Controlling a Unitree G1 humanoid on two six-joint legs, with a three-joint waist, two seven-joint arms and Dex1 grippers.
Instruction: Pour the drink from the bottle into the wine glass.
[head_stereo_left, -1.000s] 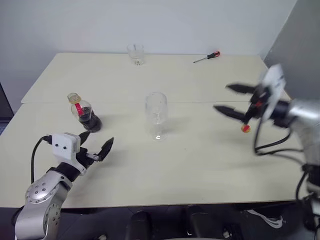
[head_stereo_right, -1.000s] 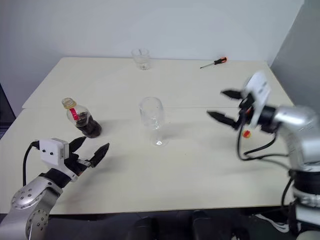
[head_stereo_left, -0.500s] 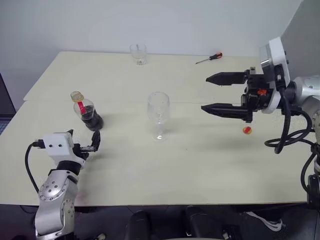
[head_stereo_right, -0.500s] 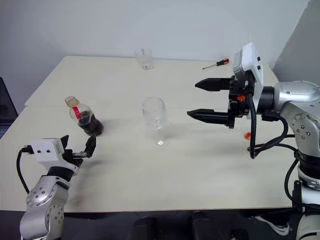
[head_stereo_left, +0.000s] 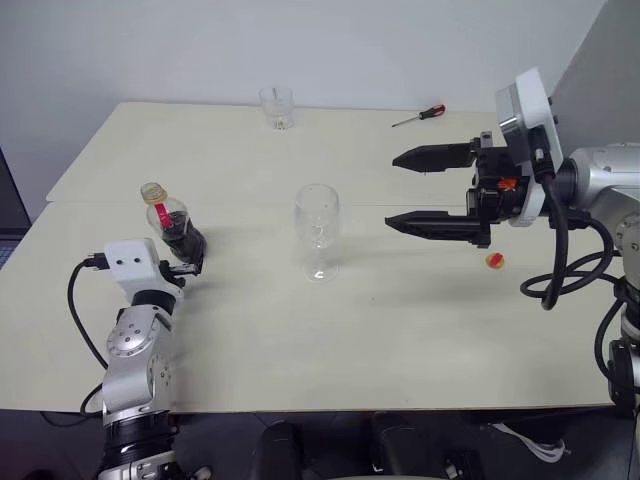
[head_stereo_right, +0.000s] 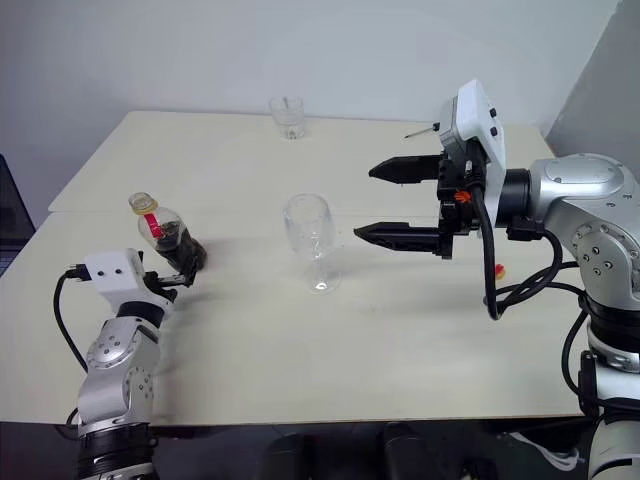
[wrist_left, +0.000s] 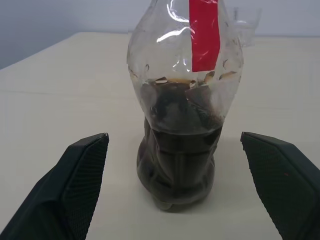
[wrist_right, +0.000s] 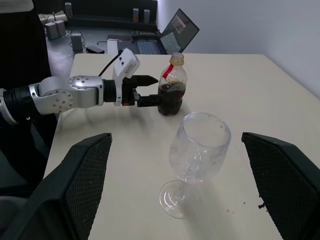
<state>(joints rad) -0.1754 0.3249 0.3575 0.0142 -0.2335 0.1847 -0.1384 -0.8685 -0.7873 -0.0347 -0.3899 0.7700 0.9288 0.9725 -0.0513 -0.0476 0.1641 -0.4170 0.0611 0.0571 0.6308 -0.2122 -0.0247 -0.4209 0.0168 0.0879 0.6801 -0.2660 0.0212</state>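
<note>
**On the table: bottle, wine glass, both claws spread wide**

Toward your left front stands the bottle (head_stereo_left: 172, 226), upright on the table (head_stereo_left: 400, 310), clear plastic with a bulbous body, a red strip on the neck and an open mouth with a yellowish neck ring. The drink (wrist_left: 178, 150), dark brown, fills the lower part of the body; the upper part shows droplets on the inside.

Your left gripper (wrist_left: 180, 195) sits low at the bottle's foot, a little above the tabletop. Its two black fingers (wrist_left: 82, 180) stand wide, one on either side of the bottle, with table showing between each pad and the plastic. Nothing is held.

Near the middle of the table you have the wine glass (head_stereo_left: 316, 232), upright on its round foot, bowl clear, no liquid visible in it. It stands well apart from the bottle, to the right of it.

Your right gripper (head_stereo_left: 410, 190) hangs above the table to the right of the wine glass, pointing left toward it. Its fingers (head_stereo_left: 430, 222) are spread wide and hold nothing; the lower tip is near the bowl but apart from it.

Other items:
- short tumbler (head_stereo_left: 277, 107), far edge of the table, upright.
- screwdriver (head_stereo_left: 416, 116), red handle, lying at the far right.
- small orange-red object (head_stereo_left: 493, 260), on the table under the right arm; what it is you cannot tell.
</note>
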